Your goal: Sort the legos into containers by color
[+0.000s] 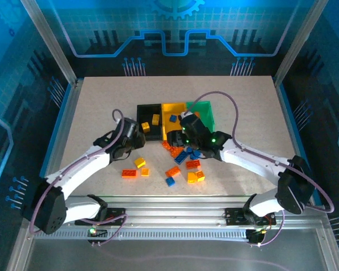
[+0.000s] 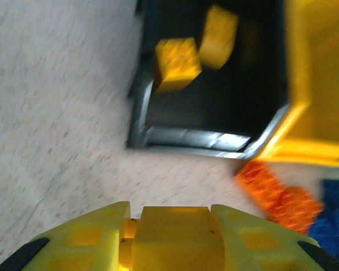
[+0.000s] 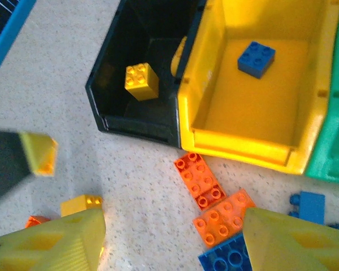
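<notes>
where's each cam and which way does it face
Top external: above and behind, looking down on the table; left arm, right arm, bases nearest.
Left wrist: low, facing the black bin; left gripper shut on a yellow brick.
Right wrist: looking down into the black bin and yellow bin; open right gripper.
Both wrist views share the black bin.

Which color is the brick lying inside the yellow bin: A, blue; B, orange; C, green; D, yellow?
A: the right wrist view shows one blue brick lying on the floor of the yellow bin, with no other brick in it.
</notes>
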